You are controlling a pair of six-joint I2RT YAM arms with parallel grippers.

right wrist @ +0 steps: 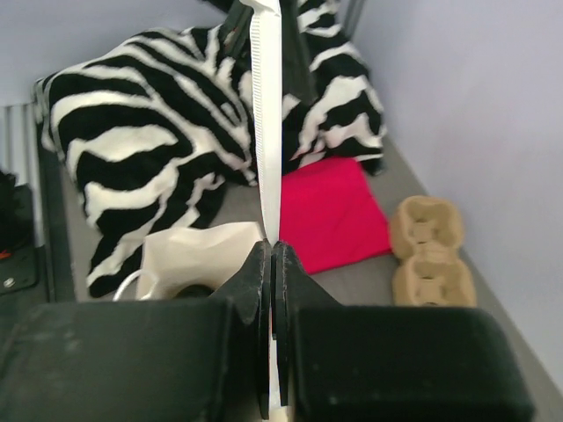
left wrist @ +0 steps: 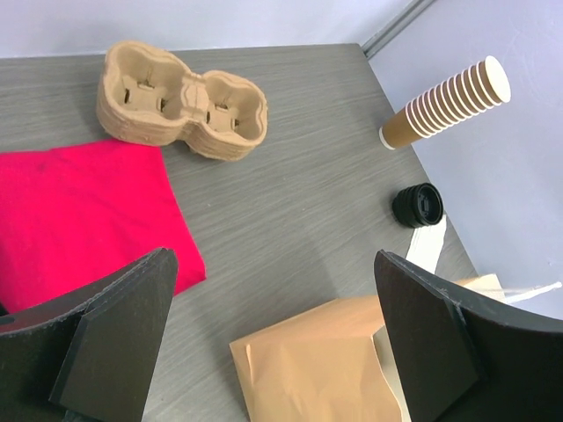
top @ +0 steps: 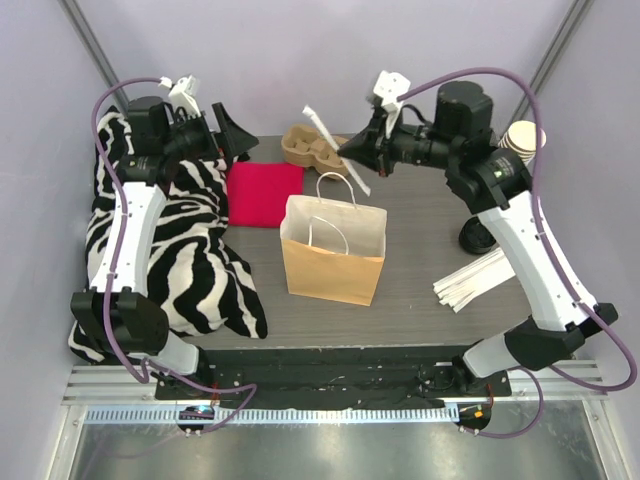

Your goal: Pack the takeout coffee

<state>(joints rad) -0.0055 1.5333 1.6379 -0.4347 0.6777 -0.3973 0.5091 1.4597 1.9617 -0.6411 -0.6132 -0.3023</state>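
Grey table [top: 420, 270], lilac walls [top: 300, 50]; L end effector [left wrist: 273, 290] released, R end effector [right wrist: 271, 251] grips white strip [right wrist: 266, 114].

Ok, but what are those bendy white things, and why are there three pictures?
Those are two robot arms, each ending in a two-finger gripper. One picture looks down from above; the other two come from small cameras on the wrists. On the grey table are a brown paper bag, a zebra-striped cloth, a red cloth, a pulp cup carrier, a stack of paper cups, a small stack of black lids and a pile of white strips. The left gripper is wide open and holds nothing. The right gripper is shut on a thin white strip, probably a wrapped straw.
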